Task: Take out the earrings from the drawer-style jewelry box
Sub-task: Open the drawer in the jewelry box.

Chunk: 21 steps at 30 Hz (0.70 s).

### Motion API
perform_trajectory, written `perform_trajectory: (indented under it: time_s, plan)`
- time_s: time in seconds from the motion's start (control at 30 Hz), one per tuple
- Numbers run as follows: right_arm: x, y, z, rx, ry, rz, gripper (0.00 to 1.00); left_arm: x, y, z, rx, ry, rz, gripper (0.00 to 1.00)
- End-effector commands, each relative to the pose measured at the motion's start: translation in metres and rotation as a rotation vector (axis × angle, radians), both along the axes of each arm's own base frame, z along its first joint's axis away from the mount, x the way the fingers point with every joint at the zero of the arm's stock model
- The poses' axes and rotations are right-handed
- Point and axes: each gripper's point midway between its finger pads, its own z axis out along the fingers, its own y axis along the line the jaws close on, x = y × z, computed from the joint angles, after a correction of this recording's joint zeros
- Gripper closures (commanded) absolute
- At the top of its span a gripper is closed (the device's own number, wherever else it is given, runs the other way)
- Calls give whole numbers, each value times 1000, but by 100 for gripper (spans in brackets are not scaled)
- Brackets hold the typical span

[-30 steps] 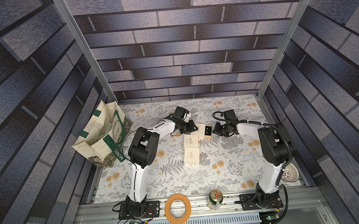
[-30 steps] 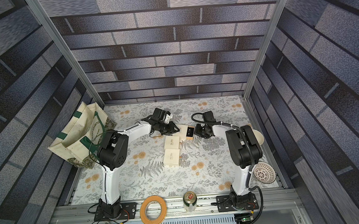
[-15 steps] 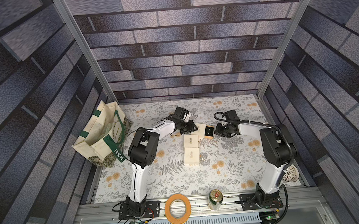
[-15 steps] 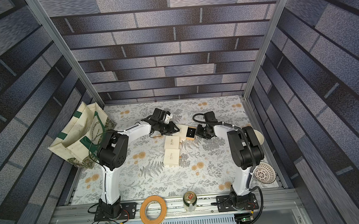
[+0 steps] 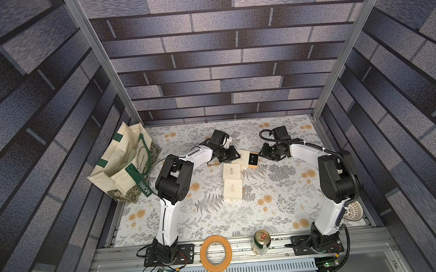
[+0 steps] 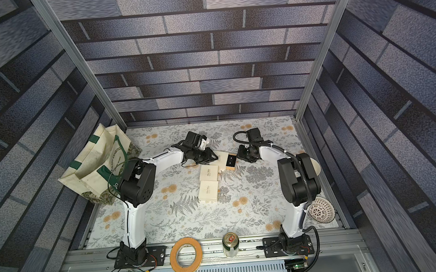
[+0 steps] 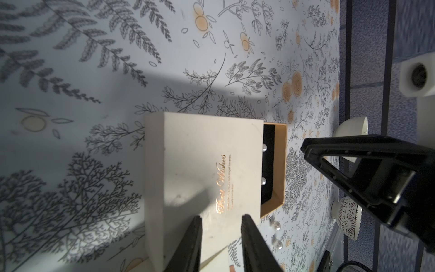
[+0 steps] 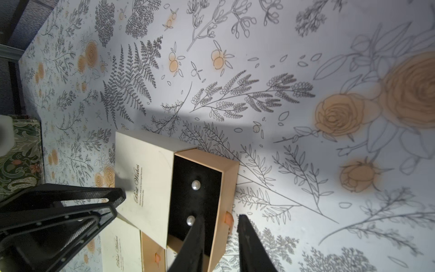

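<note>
Right now my right fingers [image 8: 251, 249] are hanging spread apart at the pulled-out drawer [image 8: 227, 188] of the cream box [image 8: 143, 174], its orange tab [image 8: 228, 220] sitting between them, ungripped. Two pearl earrings [image 8: 195, 184] are lying on the black pad [image 8: 197, 205] inside that drawer. My left fingers [image 7: 188, 249] are spread too, resting over the box's cover [image 7: 188, 164]. Two more pearls [image 7: 275, 226] are lying loose on the flowered surface [image 7: 94, 70] just beside the box.

Floral-print table [image 5: 181, 223], three cream boxes [image 5: 232, 190], tote bag [image 5: 123, 169], patterned bowl [image 5: 353, 210], loose earrings [image 7: 275, 226].
</note>
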Motion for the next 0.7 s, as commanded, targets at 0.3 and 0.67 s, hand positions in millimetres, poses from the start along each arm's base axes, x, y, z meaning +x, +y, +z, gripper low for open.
perform_trajectory:
  time_s: [0.3,0.67]
  plan:
    - [-5,29,11,-88,14,34,78,-9,19,-22,69,75,43,68]
    - [-8,35,-8,-131,74,51,82,-10,19,-21,68,78,37,68]
